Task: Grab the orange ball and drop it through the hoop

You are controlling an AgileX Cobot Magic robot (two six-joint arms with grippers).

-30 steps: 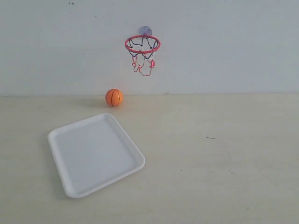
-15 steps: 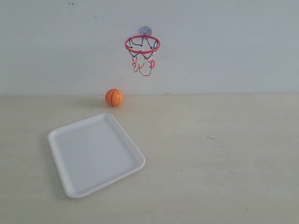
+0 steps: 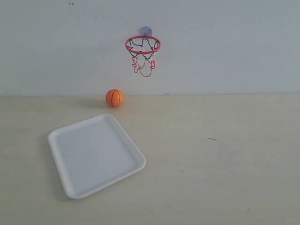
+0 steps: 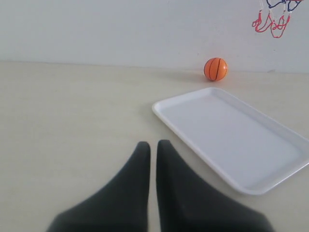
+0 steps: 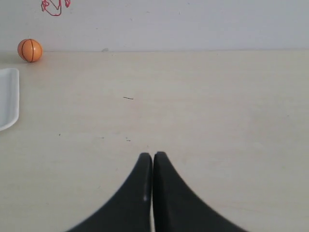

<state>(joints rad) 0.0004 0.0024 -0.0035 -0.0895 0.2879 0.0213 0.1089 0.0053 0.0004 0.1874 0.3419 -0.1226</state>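
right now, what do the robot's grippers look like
The left gripper and right gripper are both matte black: two smooth fingers each, broad at the base, curving to narrow rounded tips. No cables or markings show; the arms are out of view.

The tray (image 3: pixel 79 125) looks smooth white plastic, the tabletop (image 3: pixel 211 164) matt, the hoop (image 3: pixel 143 52) netted in string.

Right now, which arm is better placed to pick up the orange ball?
Probably the left. The orange ball sits left of centre in the exterior view, that arm's side; the right gripper would have to reach across.
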